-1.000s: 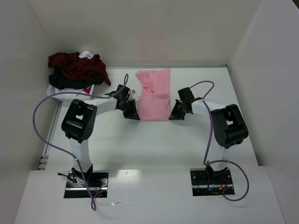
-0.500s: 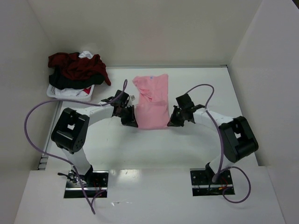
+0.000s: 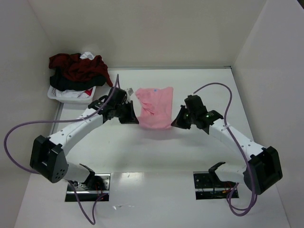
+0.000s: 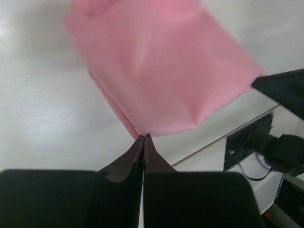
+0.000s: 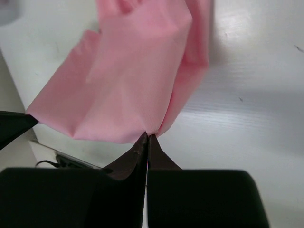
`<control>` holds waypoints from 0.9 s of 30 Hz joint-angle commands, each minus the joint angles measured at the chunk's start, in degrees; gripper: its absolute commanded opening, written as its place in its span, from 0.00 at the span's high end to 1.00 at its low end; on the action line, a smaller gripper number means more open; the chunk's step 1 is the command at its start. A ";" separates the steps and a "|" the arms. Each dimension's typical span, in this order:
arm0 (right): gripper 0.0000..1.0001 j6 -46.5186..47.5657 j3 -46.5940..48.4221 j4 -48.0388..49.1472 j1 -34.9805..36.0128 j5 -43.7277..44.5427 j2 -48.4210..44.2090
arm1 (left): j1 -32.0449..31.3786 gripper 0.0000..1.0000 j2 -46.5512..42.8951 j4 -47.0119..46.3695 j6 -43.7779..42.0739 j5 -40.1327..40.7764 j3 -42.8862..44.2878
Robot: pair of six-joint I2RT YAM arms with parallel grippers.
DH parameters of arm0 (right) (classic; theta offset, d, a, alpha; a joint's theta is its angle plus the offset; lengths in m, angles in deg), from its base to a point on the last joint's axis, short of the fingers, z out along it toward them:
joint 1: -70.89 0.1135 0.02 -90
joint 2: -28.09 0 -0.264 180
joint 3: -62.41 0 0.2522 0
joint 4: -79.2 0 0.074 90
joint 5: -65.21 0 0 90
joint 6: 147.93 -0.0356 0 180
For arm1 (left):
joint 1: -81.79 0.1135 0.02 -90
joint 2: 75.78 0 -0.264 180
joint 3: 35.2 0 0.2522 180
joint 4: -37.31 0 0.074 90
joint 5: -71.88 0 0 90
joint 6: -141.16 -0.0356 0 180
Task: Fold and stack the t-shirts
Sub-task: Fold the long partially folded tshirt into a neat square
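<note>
A soft, plain light pink cloth t-shirt (image 3: 156,107) sits mid-table, folded narrow, with its neck end toward the far wall and its hem toward the arms. A tiny pale neck label (image 3: 154,89) shows at the far edge, its writing too small to read. The left gripper (image 3: 136,119) is clamped on the near left corner and the right gripper (image 3: 175,123) on the near right corner, so the hem stretches between them. At the far left of the smooth white table (image 3: 142,147), crumpled dark red, black and white t-shirts (image 3: 78,71) heap over a small white plastic basket (image 3: 64,95).

Folded pink t-shirt (image 3: 154,108) has near corners lifted; other t-shirts (image 3: 76,71) lie heaped far-left.
</note>
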 commanded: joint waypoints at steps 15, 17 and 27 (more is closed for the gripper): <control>1.00 3.95 34.09 4.08 -7.06 4.56 26.16 | 13.01 1.00 29.49 0.94 -12.56 -6.12 37.16; 1.00 3.96 36.40 5.48 -9.00 4.56 30.63 | 14.07 1.00 33.72 2.87 -13.09 -6.83 45.94; 0.35 3.43 50.80 5.58 -14.54 5.27 49.09 | 17.41 0.22 62.21 12.11 -15.03 -13.95 80.67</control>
